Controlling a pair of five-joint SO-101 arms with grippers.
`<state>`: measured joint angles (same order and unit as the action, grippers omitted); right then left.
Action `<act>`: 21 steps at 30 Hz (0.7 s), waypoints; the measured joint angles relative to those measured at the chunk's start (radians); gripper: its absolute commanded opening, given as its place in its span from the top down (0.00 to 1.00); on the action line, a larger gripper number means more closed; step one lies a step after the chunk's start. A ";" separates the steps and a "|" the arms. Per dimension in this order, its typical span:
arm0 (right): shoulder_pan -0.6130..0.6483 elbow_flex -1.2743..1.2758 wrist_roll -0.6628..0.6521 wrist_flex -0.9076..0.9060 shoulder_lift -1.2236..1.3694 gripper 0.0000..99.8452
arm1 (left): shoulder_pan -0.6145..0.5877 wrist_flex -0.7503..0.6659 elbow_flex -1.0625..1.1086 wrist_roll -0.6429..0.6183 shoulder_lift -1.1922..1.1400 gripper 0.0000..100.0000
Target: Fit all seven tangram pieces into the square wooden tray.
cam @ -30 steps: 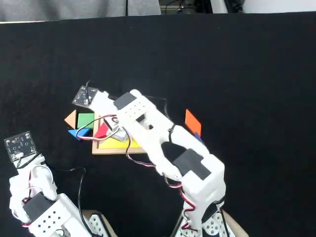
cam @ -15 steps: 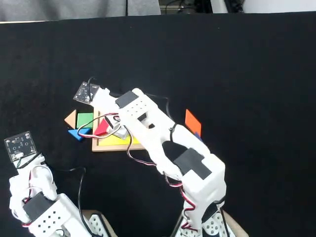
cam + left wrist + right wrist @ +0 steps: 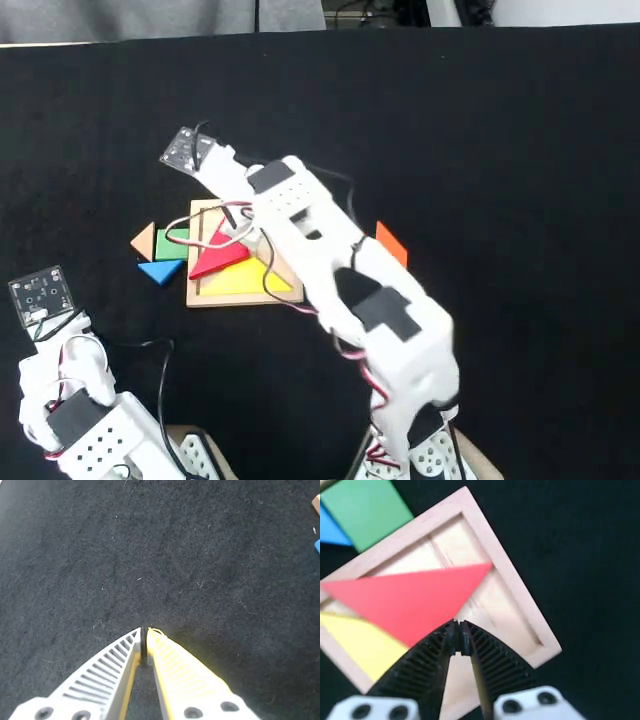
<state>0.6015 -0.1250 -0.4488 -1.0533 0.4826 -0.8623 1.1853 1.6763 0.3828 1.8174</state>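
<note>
The square wooden tray (image 3: pixel 196 300) (image 3: pixel 515 587) lies left of the table's middle. A yellow triangle (image 3: pixel 247 281) (image 3: pixel 360 642) sits in its near part. A red triangle (image 3: pixel 215 259) (image 3: pixel 405 600) lies slanted across the tray, one tip over the left rim. My right gripper (image 3: pixel 458 628) (image 3: pixel 238 232) is shut, its tips at the red triangle's edge. A green square (image 3: pixel 173 243) (image 3: pixel 365 507), a tan triangle (image 3: pixel 143 240) and a blue triangle (image 3: pixel 158 270) (image 3: pixel 330 527) lie left of the tray. My left gripper (image 3: pixel 145 635) is shut over bare cloth.
An orange piece (image 3: pixel 390 243) lies right of the right arm, partly hidden by it. The left arm (image 3: pixel 60 375) stays at the near left corner. Black cloth covers the table, with free room at the back and right. Tan (image 3: pixel 316 502) and blue (image 3: pixel 317 546) slivers show in the left wrist view.
The right arm has swung toward the far side of the tray. The red triangle has stayed about where it was and lies more uncovered. The left arm has not moved.
</note>
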 measured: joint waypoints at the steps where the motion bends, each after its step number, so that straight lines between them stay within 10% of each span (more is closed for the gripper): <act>1: 0.000 -0.046 0.000 -0.021 0.041 0.99 | 0.000 0.000 0.000 0.000 0.000 0.97; 21: 0.031 -0.551 -0.002 -0.238 0.351 0.99 | 0.000 0.000 0.000 0.000 0.000 0.97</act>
<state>0.6322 -0.6759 -0.4503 -1.2912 0.8339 -0.8623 1.1853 1.6763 0.3828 1.8174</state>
